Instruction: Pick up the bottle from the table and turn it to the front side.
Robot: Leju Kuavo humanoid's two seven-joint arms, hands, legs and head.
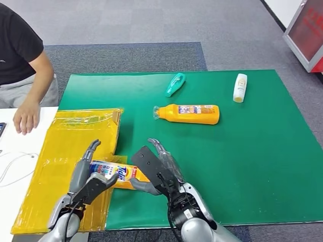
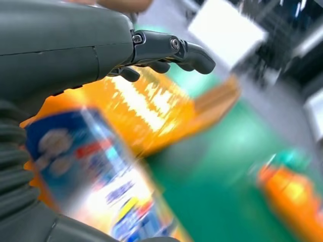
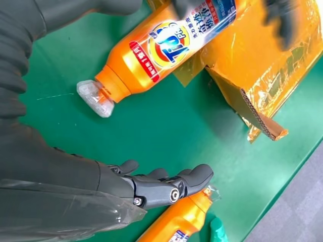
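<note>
Grey carpet surrounds a desk point(image 1: 266, 151) covered by a green mat, with a yellow taped cardboard sheet point(image 1: 64, 151) lying over its near left part. Across the right edge of that sheet lies the Tide bottle point(image 1: 118, 175), an orange detergent bottle on its side, its clear cap point(image 3: 93, 98) pointing right onto the mat.

The left hand point(image 1: 89, 174) is open at the bottle's base end, fingers point(image 1: 91, 150) extended; it is not holding the bottle. The right hand point(image 1: 158, 166) hovers just beside the cap end, fingers spread, holding nothing.

Further off lie a second orange bottle point(image 1: 188, 114), a teal bottle point(image 1: 175, 83) and a white bottle point(image 1: 239, 87); a person's hand point(image 1: 25, 117) rests at the far left.

The bottle is probably stiff plastic with a glossy label (so likely slippery), and weighty if full. The broad body near the label seems the safest place to hold; the narrow neck suits the second hand for turning.
</note>
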